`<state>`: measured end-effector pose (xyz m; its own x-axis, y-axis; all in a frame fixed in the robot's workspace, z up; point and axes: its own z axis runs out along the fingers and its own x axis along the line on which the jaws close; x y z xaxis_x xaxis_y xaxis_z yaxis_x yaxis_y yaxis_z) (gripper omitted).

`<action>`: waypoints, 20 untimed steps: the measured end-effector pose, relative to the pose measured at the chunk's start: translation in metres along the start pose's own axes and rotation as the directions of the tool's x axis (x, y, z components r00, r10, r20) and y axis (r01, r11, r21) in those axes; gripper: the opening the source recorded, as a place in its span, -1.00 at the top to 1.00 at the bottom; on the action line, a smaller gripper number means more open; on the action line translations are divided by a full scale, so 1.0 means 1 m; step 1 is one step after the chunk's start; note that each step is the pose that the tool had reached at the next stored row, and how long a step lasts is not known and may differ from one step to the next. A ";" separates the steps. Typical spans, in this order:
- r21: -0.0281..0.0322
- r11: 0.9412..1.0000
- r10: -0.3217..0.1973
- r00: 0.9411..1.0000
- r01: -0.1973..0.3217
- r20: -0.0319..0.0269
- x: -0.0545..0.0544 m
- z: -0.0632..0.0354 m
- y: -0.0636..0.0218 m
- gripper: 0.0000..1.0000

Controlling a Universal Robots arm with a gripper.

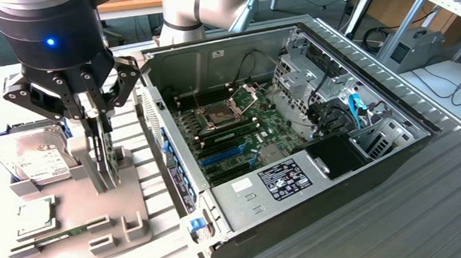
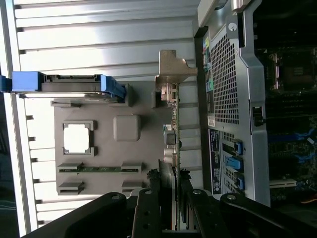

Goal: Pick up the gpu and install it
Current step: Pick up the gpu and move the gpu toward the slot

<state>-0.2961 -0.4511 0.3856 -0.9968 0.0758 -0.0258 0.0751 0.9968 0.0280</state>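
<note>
Beside the open computer case (image 1: 245, 216), on the grey fixture tray (image 1: 74, 213), the gripper (image 1: 96, 120) appears clamped on the gpu (image 2: 172, 139), though actual contact is hard to confirm. The card stands on edge in its holder. Its long axis runs alongside the case wall, with the silver bracket (image 2: 171, 74) toward the hard drive (image 1: 33, 152). I'd want a centred grip and a straight, level lift.

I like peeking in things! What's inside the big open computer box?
Inside the computer case lies a green motherboard with a metal processor socket and blue slots. A black box covers whatever sits beneath it.
</note>
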 end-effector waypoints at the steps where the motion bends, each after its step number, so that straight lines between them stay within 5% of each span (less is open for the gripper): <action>1: 0.000 1.000 0.000 1.000 0.000 0.000 0.000 -0.0003 0.0000 0.47; 20: 0.000 1.000 0.000 1.000 0.000 0.000 0.000 -0.0057 0.0002 0.47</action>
<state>-0.2962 -0.4511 0.3913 -0.9968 0.0758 -0.0257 0.0751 0.9968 0.0280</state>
